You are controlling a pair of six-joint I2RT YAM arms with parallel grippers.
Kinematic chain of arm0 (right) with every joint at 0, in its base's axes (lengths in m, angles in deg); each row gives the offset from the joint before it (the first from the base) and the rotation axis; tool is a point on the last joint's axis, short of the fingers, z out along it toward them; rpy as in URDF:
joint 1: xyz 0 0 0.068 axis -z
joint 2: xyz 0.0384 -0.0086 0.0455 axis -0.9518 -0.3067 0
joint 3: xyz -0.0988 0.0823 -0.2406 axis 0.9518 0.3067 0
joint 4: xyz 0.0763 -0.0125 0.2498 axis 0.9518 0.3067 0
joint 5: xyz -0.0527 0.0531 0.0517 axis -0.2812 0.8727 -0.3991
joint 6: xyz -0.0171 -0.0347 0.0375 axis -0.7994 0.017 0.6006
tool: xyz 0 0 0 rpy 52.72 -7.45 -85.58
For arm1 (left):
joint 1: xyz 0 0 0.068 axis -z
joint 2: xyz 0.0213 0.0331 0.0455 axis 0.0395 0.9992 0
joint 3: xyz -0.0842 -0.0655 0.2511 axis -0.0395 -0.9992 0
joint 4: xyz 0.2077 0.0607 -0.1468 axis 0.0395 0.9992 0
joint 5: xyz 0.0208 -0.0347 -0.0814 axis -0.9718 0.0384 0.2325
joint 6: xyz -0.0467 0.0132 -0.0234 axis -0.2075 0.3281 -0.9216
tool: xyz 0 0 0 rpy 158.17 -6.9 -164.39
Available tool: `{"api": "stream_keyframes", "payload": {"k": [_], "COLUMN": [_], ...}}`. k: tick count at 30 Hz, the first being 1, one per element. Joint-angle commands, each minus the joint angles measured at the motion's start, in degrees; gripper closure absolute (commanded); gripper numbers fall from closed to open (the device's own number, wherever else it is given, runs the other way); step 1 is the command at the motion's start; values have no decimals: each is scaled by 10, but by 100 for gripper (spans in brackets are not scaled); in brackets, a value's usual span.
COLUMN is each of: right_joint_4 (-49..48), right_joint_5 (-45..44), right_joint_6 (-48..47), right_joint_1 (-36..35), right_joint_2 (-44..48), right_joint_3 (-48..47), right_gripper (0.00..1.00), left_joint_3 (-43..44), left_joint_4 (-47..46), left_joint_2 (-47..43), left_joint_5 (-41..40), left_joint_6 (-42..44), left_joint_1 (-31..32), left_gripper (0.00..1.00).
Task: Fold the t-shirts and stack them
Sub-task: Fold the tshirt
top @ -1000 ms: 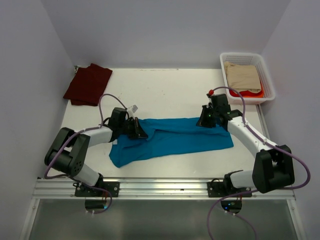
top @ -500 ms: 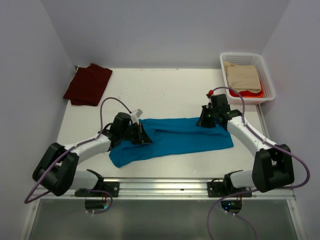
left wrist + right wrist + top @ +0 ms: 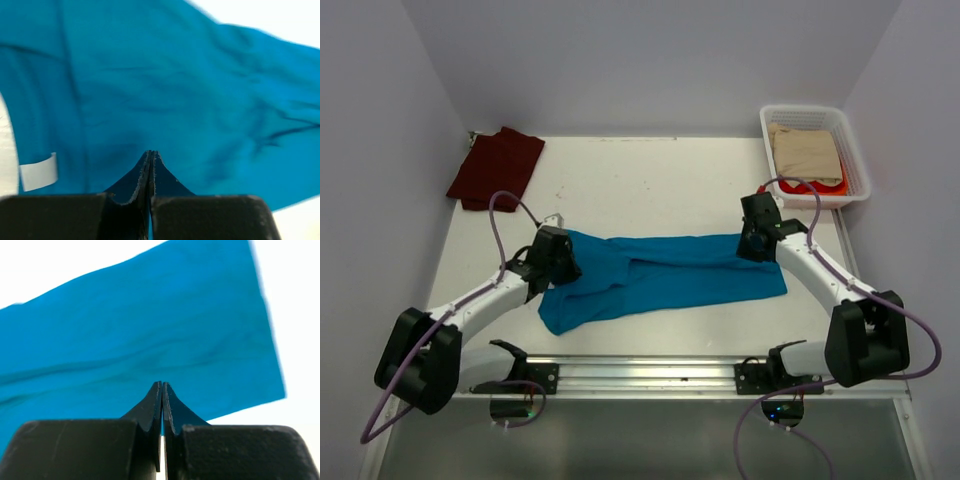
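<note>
Left end effector and right end effector clenched shut over teal-blue t-shirt ends.

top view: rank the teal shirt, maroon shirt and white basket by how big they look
1. teal shirt, clearly the largest
2. basket
3. maroon shirt

The white table carries a teal-blue t-shirt. A maroon t-shirt lies far-left of it and a white basket far-right.
</note>
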Motion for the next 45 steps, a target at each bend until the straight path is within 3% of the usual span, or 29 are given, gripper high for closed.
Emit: {"api": "stream_keyframes", "payload": {"k": [1,16,22,25,34,38,45], "right_joint_4": [22,-84,-115,-120,-79,-75,-40], "right_joint_5": [-126,-70,-21,15,143,206,224], "right_joint_6": [32,28,28,28,26,30,61], "right_joint_1": [3,5,5,3,0,-16,-85], "right_joint_2": [-17,-181,-180,-172,-152,-147,-77], "right_joint_3": [-24,-25,21,50,71,84,124], "right_gripper": [100,100,100,100,100,100,100], "left_joint_3": [-22,-46,-45,-28,144,247,446], "left_joint_4": [5,-27,-28,-50,-101,-87,-17], "left_joint_2": [53,63,68,103,330,394,540], "left_joint_5": [-24,-15,-18,4,61,91,147], "left_joint_6": [-17,-31,-22,-10,-7,11,44], "left_joint_1": [-19,-28,-44,-84,-128,-134,-162], "left_gripper": [100,100,100,100,100,100,100]}}
